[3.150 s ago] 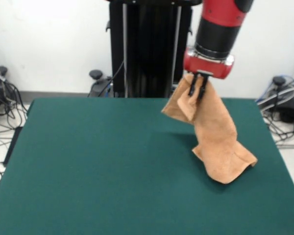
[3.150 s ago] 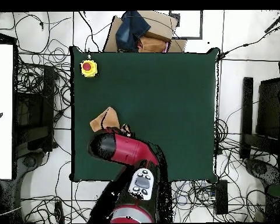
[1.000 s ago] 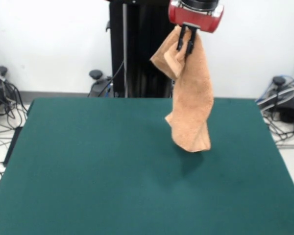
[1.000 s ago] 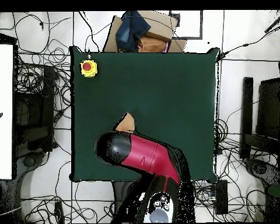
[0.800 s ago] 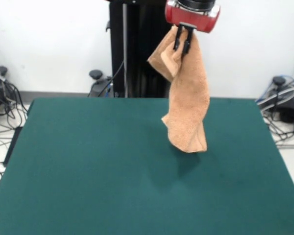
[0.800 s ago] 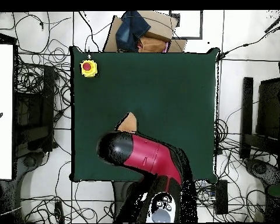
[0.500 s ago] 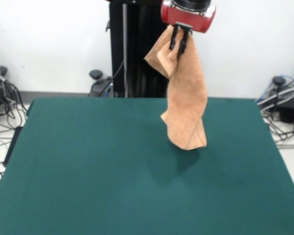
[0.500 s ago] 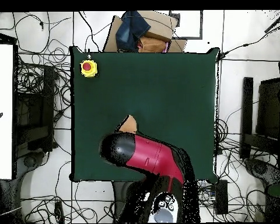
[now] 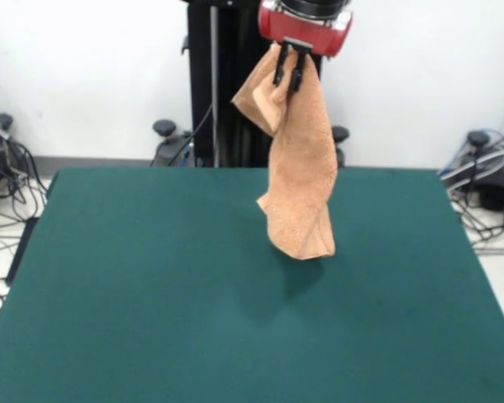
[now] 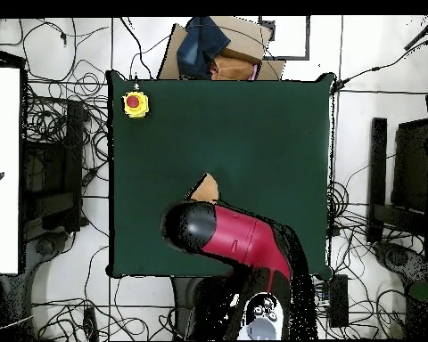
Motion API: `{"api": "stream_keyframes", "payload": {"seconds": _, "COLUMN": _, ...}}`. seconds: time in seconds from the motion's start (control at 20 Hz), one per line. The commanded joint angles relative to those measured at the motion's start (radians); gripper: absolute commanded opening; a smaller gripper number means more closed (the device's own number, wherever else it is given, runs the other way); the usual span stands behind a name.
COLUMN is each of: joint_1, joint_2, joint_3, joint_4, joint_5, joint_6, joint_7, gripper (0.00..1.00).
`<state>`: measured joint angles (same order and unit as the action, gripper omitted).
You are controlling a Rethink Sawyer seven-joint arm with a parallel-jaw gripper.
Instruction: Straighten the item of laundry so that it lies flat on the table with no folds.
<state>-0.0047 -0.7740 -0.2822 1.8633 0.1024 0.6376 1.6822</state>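
Dangling from your black two-fingered gripper, pinched shut on one upper edge, the peach-orange terry-cloth towel hangs bunched above the dark green felt table, toward twelve o'clock. Lower it straight and it will likely crumple into fresh folds.

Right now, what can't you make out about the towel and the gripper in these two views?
- Towel, overhead view: only a small corner shows; the arm covers the rest.
- Towel, front view: it hangs bunched, so its stripes and hems are folded out of sight.
- Whether its bottom edge touches the table: unclear in the overhead view.
- Gripper, overhead view: hidden under the arm.
- Arm, front view: cut off by the top edge.
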Motion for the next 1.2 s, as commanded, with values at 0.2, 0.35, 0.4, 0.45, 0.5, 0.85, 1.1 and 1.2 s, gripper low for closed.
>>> {"api": "stream_keyframes", "payload": {"seconds": 0.2, "joint_1": -0.036, "joint_2": 0.069, "joint_3": 0.076, "joint_4": -0.035, "joint_5": -0.062, "joint_6": -0.073, "joint_7": 0.088, "gripper": 0.00}}
{"api": "stream_keyframes", "payload": {"seconds": 0.35, "joint_1": -0.030, "joint_2": 0.079, "joint_3": 0.082, "joint_4": -0.030, "joint_5": -0.060, "joint_6": -0.096, "joint_7": 0.109, "gripper": 0.00}}
{"api": "stream_keyframes", "payload": {"seconds": 0.4, "joint_1": -0.030, "joint_2": 0.088, "joint_3": 0.084, "joint_4": -0.032, "joint_5": -0.061, "joint_6": -0.107, "joint_7": 0.113, "gripper": 0.00}}
{"api": "stream_keyframes", "payload": {"seconds": 0.45, "joint_1": -0.030, "joint_2": 0.096, "joint_3": 0.086, "joint_4": -0.034, "joint_5": -0.062, "joint_6": -0.117, "joint_7": 0.117, "gripper": 0.00}}
{"api": "stream_keyframes", "payload": {"seconds": 0.5, "joint_1": -0.031, "joint_2": 0.103, "joint_3": 0.087, "joint_4": -0.033, "joint_5": -0.064, "joint_6": -0.131, "joint_7": 0.118, "gripper": 0.00}}
{"api": "stream_keyframes", "payload": {"seconds": 0.85, "joint_1": -0.030, "joint_2": 0.130, "joint_3": 0.085, "joint_4": -0.040, "joint_5": -0.068, "joint_6": -0.168, "joint_7": 0.112, "gripper": 0.00}}
{"api": "stream_keyframes", "payload": {"seconds": 1.1, "joint_1": -0.041, "joint_2": 0.150, "joint_3": 0.092, "joint_4": -0.035, "joint_5": -0.067, "joint_6": -0.206, "joint_7": 0.105, "gripper": 0.00}}
{"api": "stream_keyframes", "payload": {"seconds": 1.2, "joint_1": -0.042, "joint_2": 0.150, "joint_3": 0.095, "joint_4": -0.033, "joint_5": -0.065, "joint_6": -0.206, "joint_7": 0.102, "gripper": 0.00}}
